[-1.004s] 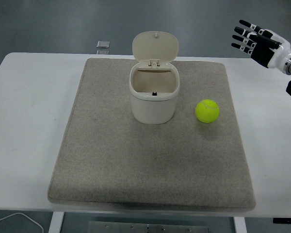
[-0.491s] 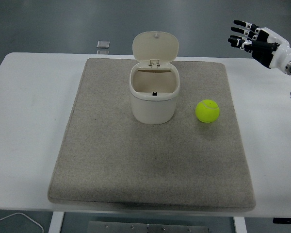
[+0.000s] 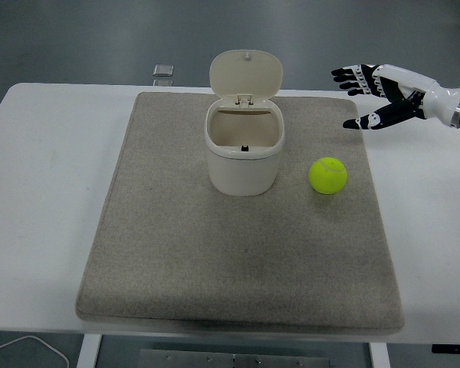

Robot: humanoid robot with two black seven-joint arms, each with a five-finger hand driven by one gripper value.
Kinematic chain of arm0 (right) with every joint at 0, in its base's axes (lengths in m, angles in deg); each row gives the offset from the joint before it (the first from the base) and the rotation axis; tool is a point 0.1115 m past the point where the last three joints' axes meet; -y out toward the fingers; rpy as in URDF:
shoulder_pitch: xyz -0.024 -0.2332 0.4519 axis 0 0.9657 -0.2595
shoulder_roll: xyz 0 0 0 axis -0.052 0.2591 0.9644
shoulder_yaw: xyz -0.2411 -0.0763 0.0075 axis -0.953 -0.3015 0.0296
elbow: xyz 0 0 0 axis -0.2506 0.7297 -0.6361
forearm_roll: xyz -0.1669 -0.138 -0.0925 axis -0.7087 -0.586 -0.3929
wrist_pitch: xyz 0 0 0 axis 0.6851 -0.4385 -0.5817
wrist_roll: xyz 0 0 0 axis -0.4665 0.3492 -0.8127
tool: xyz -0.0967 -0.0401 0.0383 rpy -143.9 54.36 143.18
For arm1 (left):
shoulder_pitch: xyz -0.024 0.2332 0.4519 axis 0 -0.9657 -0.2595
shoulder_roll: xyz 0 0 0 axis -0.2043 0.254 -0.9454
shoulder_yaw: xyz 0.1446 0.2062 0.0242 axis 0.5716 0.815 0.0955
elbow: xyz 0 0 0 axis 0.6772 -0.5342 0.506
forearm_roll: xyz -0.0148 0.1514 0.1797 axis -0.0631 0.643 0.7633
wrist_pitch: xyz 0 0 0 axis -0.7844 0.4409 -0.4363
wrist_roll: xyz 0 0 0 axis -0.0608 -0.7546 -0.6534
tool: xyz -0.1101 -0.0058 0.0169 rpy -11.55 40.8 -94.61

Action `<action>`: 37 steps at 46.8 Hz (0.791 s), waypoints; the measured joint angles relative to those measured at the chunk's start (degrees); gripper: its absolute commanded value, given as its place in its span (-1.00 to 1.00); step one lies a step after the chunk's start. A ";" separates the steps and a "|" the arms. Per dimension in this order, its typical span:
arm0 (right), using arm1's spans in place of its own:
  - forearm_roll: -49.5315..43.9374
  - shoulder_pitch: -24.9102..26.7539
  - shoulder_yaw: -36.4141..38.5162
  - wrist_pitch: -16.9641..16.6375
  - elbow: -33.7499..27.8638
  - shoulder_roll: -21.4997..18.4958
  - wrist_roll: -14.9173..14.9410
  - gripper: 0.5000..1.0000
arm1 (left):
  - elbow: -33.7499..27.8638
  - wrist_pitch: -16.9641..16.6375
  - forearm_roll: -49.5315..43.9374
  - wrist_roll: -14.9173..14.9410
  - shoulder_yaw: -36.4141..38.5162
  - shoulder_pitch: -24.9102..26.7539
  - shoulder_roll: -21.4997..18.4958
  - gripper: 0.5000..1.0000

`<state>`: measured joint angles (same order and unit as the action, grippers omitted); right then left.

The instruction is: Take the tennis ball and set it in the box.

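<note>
Reaching in above the mat's (image 3: pixel 238 253) far right corner, right hand (image 3: pixel 379 96) with fingers spread, empty.

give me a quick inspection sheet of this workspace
surface: white table with a grey mat on it
job's things: tennis ball on the mat, right of the box, apart from it; box lid up
clutter: small clear item at the far edge
grippers: right hand open, above the mat's far right corner, holding nothing; left not in view
cables: white cable below the near left edge
surroundings: grey floor
</note>
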<state>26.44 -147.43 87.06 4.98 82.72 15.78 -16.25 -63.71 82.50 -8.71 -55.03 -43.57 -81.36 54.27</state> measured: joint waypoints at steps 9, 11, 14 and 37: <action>-10.32 -0.28 -4.53 2.11 3.60 1.44 2.85 0.70 | 0.00 0.00 0.00 0.00 0.00 0.01 0.00 0.97; -12.06 -0.30 -5.22 3.02 3.95 1.44 2.98 0.70 | 0.00 0.00 0.00 0.00 0.00 0.00 0.00 0.97; -14.69 -0.30 -6.47 4.54 4.26 1.17 3.02 0.70 | 0.00 -0.01 0.01 0.00 0.00 0.01 0.00 0.97; -19.10 -0.20 -12.42 10.50 3.91 -1.97 3.03 0.69 | 0.00 0.00 0.01 0.00 0.00 0.02 0.00 0.97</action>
<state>7.35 -147.64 74.64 15.48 86.63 13.81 -13.23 -63.71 82.50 -8.70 -55.03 -43.57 -81.34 54.27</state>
